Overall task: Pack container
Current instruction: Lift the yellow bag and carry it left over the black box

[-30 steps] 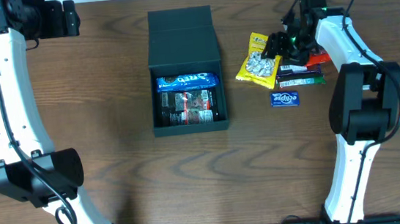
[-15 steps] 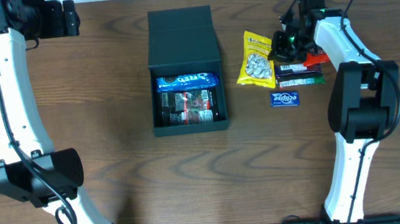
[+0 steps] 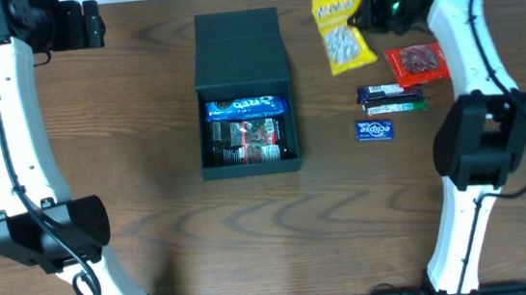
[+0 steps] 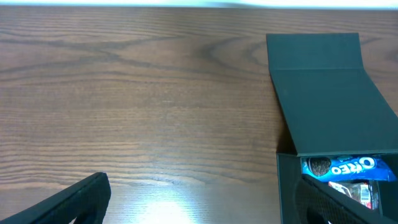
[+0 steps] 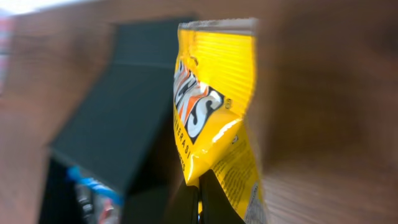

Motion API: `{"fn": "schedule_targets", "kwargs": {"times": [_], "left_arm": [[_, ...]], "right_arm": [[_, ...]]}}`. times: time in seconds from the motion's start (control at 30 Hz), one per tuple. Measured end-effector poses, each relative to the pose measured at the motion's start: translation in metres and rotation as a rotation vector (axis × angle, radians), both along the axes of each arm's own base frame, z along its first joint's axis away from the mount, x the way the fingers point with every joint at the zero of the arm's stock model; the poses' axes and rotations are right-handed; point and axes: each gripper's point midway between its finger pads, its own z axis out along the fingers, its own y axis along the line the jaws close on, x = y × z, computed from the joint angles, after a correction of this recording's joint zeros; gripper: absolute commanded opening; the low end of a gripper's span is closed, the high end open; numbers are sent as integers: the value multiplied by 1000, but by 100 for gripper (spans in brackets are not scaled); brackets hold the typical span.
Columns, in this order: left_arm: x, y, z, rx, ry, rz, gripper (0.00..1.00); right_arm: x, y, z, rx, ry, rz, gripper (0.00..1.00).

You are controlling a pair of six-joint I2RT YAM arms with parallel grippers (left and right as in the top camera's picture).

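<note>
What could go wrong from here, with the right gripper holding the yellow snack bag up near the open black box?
1. The right gripper pinches the crinkly yellow plastic snack bag only at one edge, and the wrist view is motion-blurred; the bag could swing or slip out.
2. The matte black square cardboard container already holds a blue Oreo packet and a dark packet across its floor, so the bag may sit high and block the flap lid.

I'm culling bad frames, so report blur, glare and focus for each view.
Overhead: sharp and evenly lit, the container crisp. Left wrist: sharp, with a pale glare patch on the table near the bottom edge. Right wrist: heavily motion-blurred, the yellow packet fairly clear but everything behind it smeared.
</note>
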Motion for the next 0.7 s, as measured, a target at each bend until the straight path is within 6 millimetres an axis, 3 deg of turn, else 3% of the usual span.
{"fn": "schedule_targets", "kwargs": {"times": [0.03,0.13,0.2,0.47,0.7], "left_arm": [[0,0,0,0,-1,0,95],[0,0,0,0,0,0,95],[0,0,0,0,0,0,96],[0,3,0,17,1,6,96],[2,5,1,32,-7,4,95]], "right_arm": [[-2,6,23,24,-46,41,1],[-14,27,68,81,-138,151,1],[-27,45,82,111,-167,233,1],[-106,145,69,98,-129,630,1],[-155,191,52,-23,-160,898,1]]}}
